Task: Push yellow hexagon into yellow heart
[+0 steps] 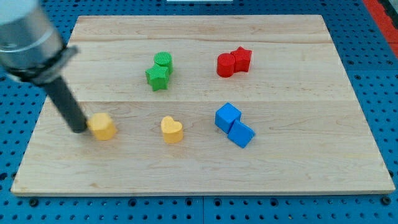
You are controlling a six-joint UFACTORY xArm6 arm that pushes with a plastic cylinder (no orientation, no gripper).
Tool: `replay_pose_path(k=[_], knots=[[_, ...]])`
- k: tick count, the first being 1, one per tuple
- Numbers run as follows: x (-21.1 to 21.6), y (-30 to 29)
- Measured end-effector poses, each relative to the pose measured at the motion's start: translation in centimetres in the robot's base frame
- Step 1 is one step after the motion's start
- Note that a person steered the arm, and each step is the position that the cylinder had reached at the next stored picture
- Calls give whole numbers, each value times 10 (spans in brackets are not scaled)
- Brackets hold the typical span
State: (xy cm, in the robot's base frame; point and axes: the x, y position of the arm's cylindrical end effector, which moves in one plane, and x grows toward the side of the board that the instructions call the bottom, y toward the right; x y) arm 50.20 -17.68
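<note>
Nearest the view's bottom, a yellow heart sits on the wooden board, level with a yellow hexagon well apart to its left. My tip, a bare rod that grasps nothing, presses against the hexagon's left side. Two blue cubes touch each other right of the heart. Farther up, two green blocks sit together, as do two red blocks.

Yellow hexagon lies well apart, to the view's left of yellow heart.
</note>
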Motion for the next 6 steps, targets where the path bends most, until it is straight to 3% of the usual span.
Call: replay_pose_path(k=[1,2,4,6], knots=[[1,1],[16,-52],[-1,46],[3,51]])
